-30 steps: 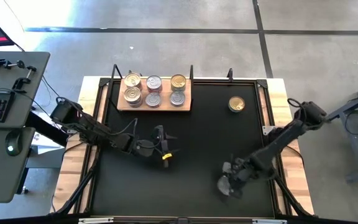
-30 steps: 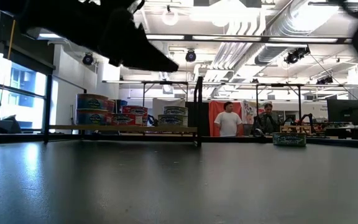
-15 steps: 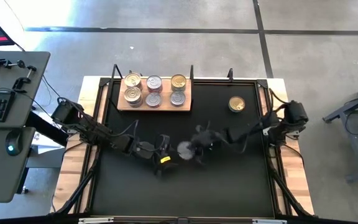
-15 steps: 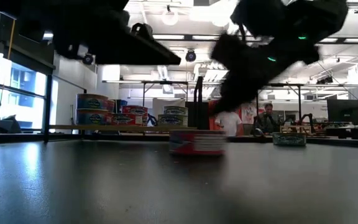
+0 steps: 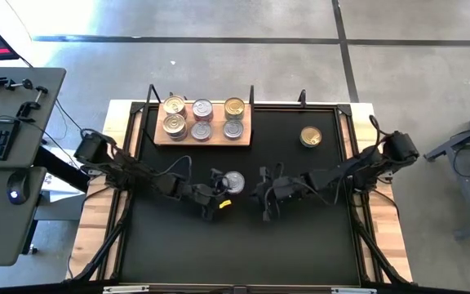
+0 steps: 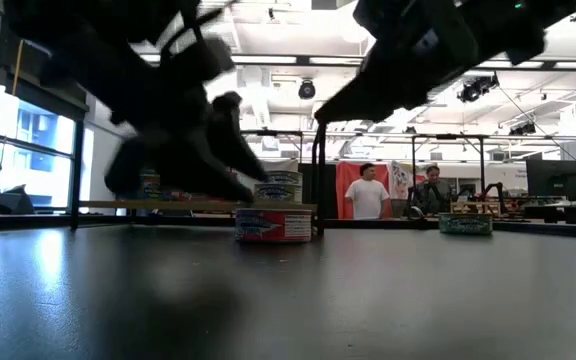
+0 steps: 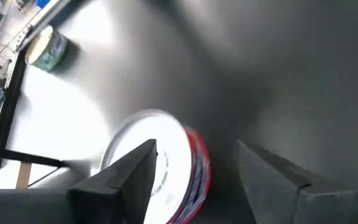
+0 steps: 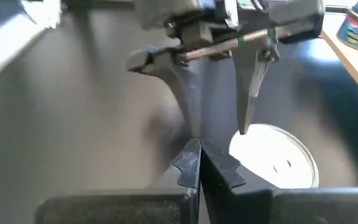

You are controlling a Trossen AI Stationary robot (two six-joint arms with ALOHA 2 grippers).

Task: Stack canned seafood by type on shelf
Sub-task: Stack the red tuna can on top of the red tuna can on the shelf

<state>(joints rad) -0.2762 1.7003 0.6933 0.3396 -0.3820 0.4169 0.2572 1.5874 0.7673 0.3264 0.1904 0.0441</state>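
Observation:
A tin of canned seafood (image 5: 233,181) with a silver lid and a red side stands upright on its base on the black table, near the middle. My left gripper (image 5: 222,190) is open at its left side; in the left wrist view one finger (image 7: 129,177) stands over the lid (image 7: 166,155). My right gripper (image 5: 262,194) is shut and stands just right of the tin. The wooden shelf (image 5: 160,139) at the far left carries several tins (image 5: 201,109). A gold-lidded tin (image 5: 310,136) stands alone at the far right. My left gripper comes slanting down from the table's left, with one fingertip (image 8: 244,127) at the lid's far rim (image 8: 253,132). Whether it touches the tin, I cannot tell. The tin stands flat on the table.
Black posts (image 5: 251,91) rise at the shelf's far corners and a raised wooden frame (image 5: 370,163) runs around the table. In the low view the shelf (image 6: 198,206) lies behind the tin (image 6: 273,224), and people are in the room beyond.
My right gripper, shut, has swept from the table's near right toward its middle, turning as it went, and slid the silver-lidded tin along the table to the middle. It then drew back slightly to the right. My left gripper has sunk and rolled toward the tin.

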